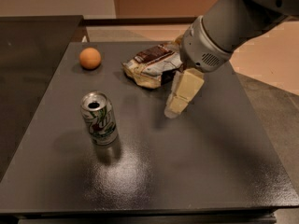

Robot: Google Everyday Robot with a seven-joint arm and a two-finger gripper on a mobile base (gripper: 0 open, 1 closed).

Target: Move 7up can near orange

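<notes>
Right now your tool (174,110) hangs low over the middle of the desk (201,171); it is wide open and empty. A snack bag (150,69) lies close at its 11 o'clock. The 7up can (99,119) stands upright at 9 o'clock, well apart. The orange (90,58) sits at 10 o'clock, farther off.

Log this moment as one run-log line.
silver-white aluminium 7up can: upright, front-left, ungrasped | small round orange fruit: back-left, apart from can | pincer: over middle of dark table, right of can | brown-and-white snack bag: behind pincer
</notes>
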